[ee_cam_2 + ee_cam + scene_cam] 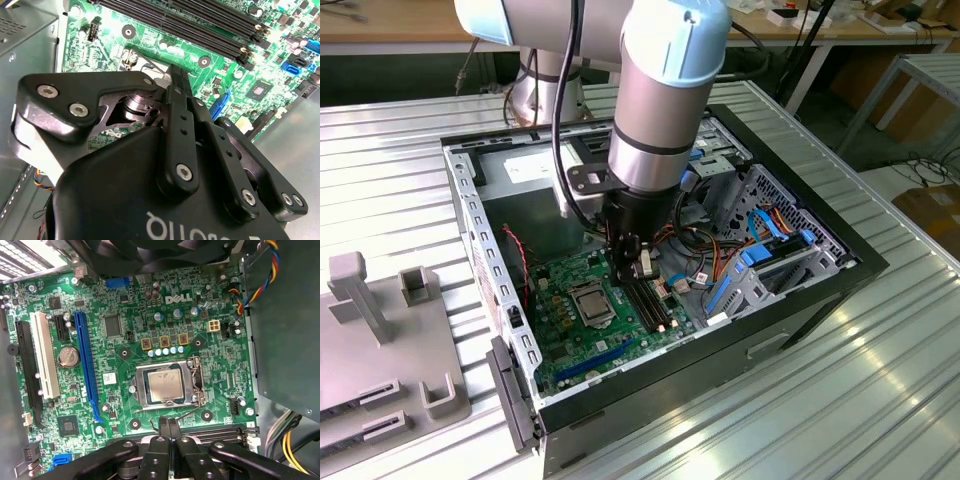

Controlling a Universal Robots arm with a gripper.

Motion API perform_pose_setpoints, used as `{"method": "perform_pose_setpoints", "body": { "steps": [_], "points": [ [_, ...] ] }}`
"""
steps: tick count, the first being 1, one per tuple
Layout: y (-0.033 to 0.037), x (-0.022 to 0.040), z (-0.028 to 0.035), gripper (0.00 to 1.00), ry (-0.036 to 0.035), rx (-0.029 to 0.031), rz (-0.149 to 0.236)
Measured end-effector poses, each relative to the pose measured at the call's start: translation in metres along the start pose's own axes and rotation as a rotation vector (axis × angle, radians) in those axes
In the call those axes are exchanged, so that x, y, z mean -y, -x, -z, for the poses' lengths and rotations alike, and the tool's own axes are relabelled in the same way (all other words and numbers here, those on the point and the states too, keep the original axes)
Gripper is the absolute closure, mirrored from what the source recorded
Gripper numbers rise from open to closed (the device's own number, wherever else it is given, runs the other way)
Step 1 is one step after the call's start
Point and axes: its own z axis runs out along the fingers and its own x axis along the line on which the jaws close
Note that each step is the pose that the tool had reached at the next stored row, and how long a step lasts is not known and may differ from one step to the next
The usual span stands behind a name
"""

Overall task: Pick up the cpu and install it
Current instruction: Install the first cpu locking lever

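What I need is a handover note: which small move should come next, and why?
Probably lower the tool slightly: the cpu already lies inside the socket frame, and the tool is shut, apparently empty, beside that frame at the memory slots.

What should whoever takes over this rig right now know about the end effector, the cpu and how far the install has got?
End effector: fingers together, holding nothing, above the motherboard beside the memory slots.
Cpu: lying flat in the socket frame, inside the open computer case.
Done: the chip appears seated in the socket.
Left: whether the retention lever is latched cannot be told; check it.
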Motion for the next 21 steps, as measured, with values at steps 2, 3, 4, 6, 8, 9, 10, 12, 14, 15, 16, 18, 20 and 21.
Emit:
{"method": "perform_pose_setpoints", "body": {
  "steps": [2, 3, 4, 6, 8, 9, 10, 12, 14, 15, 16, 18, 20, 21],
  "points": [
    [-0.0004, 0.0001, -0.0027, 0.89, -0.0001, 0.0, 0.002],
    [-0.0007, 0.0001, -0.0044, 0.89, -0.0001, -0.0002, 0.003],
    [-0.0009, 0.0001, -0.0049, 0.89, -0.0001, -0.0001, 0.003],
    [-0.0012, 0.0002, -0.0053, 0.89, -0.0004, -0.0001, 0.004],
    [-0.002, 0.0004, -0.0054, 0.89, -0.0006, -0.0014, 0.005],
    [-0.0026, 0.0004, -0.0054, 0.89, -0.0007, -0.0023, 0.006],
    [-0.0032, 0.0005, -0.0054, 0.89, -0.0009, -0.0032, 0.006],
    [-0.0044, 0.0007, -0.0055, 0.89, -0.0013, -0.0057, 0.008],
    [-0.0055, 0.0008, -0.0056, 0.89, -0.0016, -0.0075, 0.009],
    [-0.0058, 0.0008, -0.0057, 0.89, -0.0018, -0.0081, 0.01],
    [-0.0061, 0.0009, -0.006, 0.89, -0.002, -0.0085, 0.011],
    [-0.0067, 0.001, -0.007, 0.89, -0.0021, -0.009, 0.013],
    [-0.007, 0.001, -0.0079, 0.89, -0.0022, -0.0092, 0.014],
    [-0.0072, 0.001, -0.0086, 0.89, -0.0023, -0.0095, 0.015]
  ]
}}
